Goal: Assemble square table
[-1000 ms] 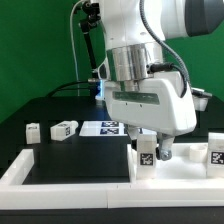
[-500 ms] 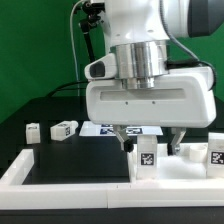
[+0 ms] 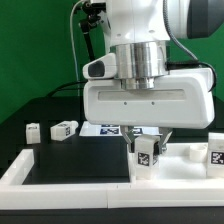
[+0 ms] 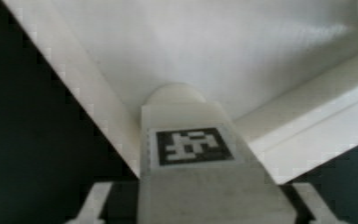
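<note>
A white leg (image 3: 147, 153) with a black-and-white tag stands upright at the edge of the white square table top (image 3: 188, 166), toward the exterior view's right. My gripper (image 3: 148, 140) hangs straight over the leg, one finger on each side. In the wrist view the leg (image 4: 195, 150) fills the middle between my fingers (image 4: 101, 203), and the gripper (image 4: 202, 205) has closed on it. The table top's rim (image 4: 318, 112) shows beneath. Two more tagged legs (image 3: 33, 132) (image 3: 64, 128) lie at the exterior view's left.
The marker board (image 3: 103, 128) lies flat on the black table behind the leg. Long white border rails (image 3: 70, 174) run along the front and the exterior view's left. Another tagged white part (image 3: 215, 154) sits at the far right. The arm's body hides the area behind.
The hand has turned broadside to the camera. In the last half second the fingers have drawn in closer to the leg's sides.
</note>
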Controlling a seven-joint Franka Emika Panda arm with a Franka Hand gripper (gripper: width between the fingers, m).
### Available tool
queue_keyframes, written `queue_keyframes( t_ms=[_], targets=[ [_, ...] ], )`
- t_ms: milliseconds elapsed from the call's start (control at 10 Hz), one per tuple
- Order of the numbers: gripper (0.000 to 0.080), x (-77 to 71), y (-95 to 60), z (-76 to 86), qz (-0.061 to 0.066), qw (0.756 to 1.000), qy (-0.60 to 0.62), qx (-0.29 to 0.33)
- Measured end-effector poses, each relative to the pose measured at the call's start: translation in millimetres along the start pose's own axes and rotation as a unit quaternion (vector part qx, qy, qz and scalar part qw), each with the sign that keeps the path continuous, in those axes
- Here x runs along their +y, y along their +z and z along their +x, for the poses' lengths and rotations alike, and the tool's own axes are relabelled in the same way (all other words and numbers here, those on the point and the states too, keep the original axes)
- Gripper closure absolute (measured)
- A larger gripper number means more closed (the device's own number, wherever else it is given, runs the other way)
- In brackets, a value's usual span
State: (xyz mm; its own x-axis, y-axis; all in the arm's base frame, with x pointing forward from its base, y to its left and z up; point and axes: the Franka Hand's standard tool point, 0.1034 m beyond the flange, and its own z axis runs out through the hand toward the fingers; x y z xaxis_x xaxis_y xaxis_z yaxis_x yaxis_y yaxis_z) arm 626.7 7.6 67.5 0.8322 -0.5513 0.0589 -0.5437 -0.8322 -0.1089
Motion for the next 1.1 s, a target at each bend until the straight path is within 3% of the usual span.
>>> queue_keyframes(
  t_ms=[200, 400, 500, 600, 700, 900, 1100],
  targets=[
    [0.0507, 2.6, 0.1, 4.3, -0.006, 0.997, 0.077, -0.008],
    [0.0507, 0.5, -0.1, 1.1, -0.02, 0.962, 0.27, -0.028],
    [0.0508, -1.1, -0.1, 0.5, -0.018, 0.92, 0.389, -0.039],
    [0.0507, -1.0, -0.3, 1.6, -0.007, 0.85, 0.525, -0.051],
    [0.0507, 1.0, 0.1, 2.1, 0.006, 0.816, 0.576, -0.048],
    [0.0507, 2.9, 0.1, 1.0, 0.013, 0.793, 0.608, -0.044],
    [0.0507, 4.6, 0.0, 0.2, 0.007, 0.777, 0.628, -0.04]
  ],
)
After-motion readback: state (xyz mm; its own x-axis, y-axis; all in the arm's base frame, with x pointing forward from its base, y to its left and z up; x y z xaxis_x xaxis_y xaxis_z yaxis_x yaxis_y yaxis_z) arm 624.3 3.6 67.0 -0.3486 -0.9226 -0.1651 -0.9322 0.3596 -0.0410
